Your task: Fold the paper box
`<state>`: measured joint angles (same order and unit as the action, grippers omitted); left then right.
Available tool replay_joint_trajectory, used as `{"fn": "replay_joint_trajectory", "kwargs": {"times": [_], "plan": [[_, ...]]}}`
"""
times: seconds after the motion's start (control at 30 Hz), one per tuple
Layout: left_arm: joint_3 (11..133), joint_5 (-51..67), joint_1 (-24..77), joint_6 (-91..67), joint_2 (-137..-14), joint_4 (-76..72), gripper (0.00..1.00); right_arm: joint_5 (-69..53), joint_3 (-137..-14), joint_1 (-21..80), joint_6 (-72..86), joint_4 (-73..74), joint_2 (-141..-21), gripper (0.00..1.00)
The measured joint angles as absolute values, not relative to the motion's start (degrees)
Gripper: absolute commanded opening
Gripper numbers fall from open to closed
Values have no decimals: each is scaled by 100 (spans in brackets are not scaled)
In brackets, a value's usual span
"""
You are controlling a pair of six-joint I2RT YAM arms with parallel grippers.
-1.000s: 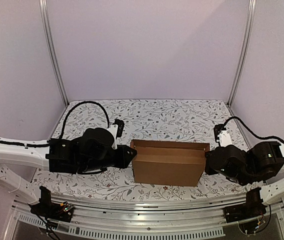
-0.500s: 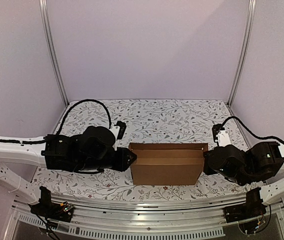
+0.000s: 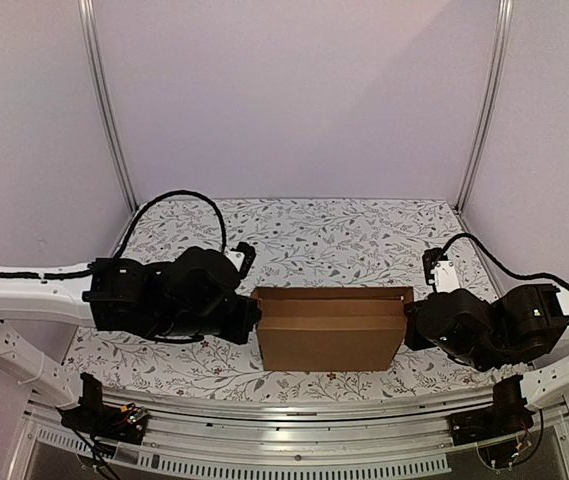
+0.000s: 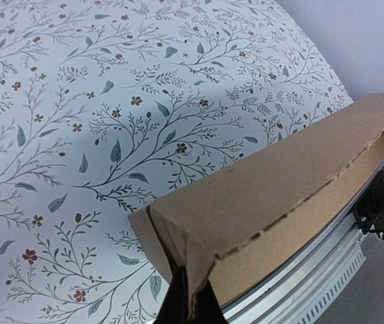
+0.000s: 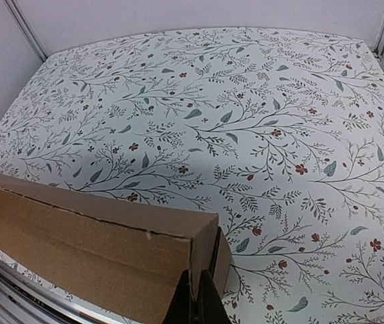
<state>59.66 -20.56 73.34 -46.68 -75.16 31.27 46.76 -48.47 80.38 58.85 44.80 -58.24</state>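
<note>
A flower-patterned table (image 3: 314, 225) is filling the middle of the top view, with pale walls rising behind it and two metal posts (image 3: 104, 100) running up at the upper left and upper right. A ribbed metal rail (image 3: 294, 420) is crossing the bottom of the frame. A black cable (image 3: 179, 203) is arching over the arm at the left, and a second cable (image 3: 509, 265) is trailing across the arm at the right. Nothing is lying between the arms and the cardboard.

The paper box (image 3: 332, 328) is sitting folded at the lower centre of the top view, near the rail. Its long axis is running left to right across the frame, with a broad brown face turned towards the bottom edge. The top panel is showing as a narrow strip along its upper edge.

The left gripper (image 3: 252, 312) is meeting the box's left end. In the left wrist view its fingers are pressing together at the bottom centre, pinching the edge of the cardboard end wall. The right gripper (image 3: 409, 322) is meeting the opposite end. In the right wrist view its fingers are likewise pressing together at the bottom centre, nipping the end wall where the corner comes down between them.
</note>
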Motion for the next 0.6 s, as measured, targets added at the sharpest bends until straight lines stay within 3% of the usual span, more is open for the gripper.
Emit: {"fn": "replay_joint_trajectory", "kwargs": {"times": [0.6], "plan": [[5857,-2340,7325,-4700,-7701,2808,0,4735,-4617,8047,5913,4318,-5852,0]]}}
